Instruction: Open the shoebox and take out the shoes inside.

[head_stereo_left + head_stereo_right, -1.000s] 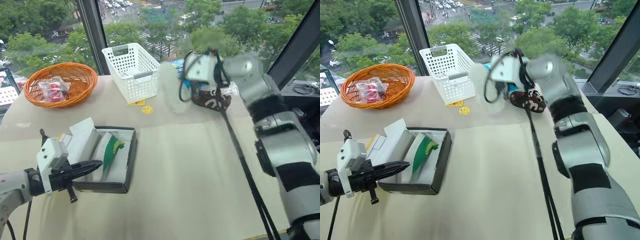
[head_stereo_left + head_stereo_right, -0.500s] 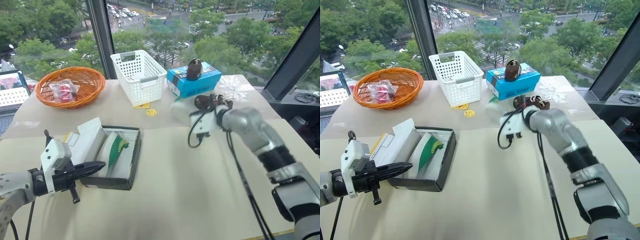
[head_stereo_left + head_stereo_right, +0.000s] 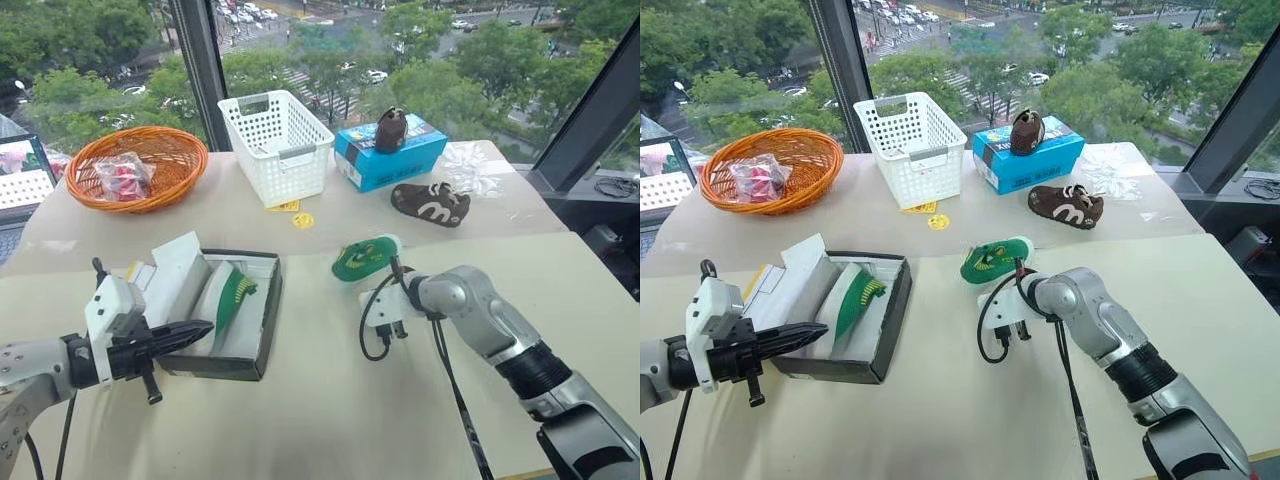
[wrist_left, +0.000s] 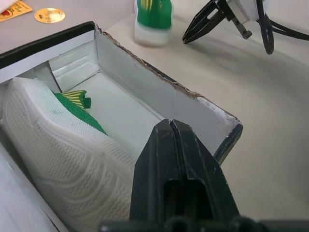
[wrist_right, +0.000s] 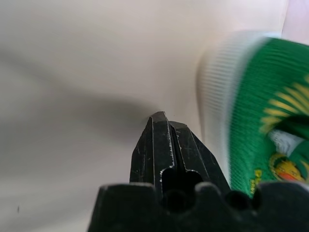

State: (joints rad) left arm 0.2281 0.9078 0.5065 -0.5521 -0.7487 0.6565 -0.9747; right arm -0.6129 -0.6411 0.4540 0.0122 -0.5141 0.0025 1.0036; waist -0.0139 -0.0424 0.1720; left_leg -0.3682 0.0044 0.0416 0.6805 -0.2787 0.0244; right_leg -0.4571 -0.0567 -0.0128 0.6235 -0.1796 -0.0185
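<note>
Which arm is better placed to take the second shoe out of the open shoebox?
Left, probably. Its shut pincer hovers at the shoebox edge, right by the shoe inside. The right pincer, also shut, sits beside the shoe already out.

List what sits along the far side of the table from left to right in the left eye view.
Orange wicker basket → white plastic basket → blue box with a brown shoe standing on it → brown shoe with white marks → crumpled clear wrapping.
</note>
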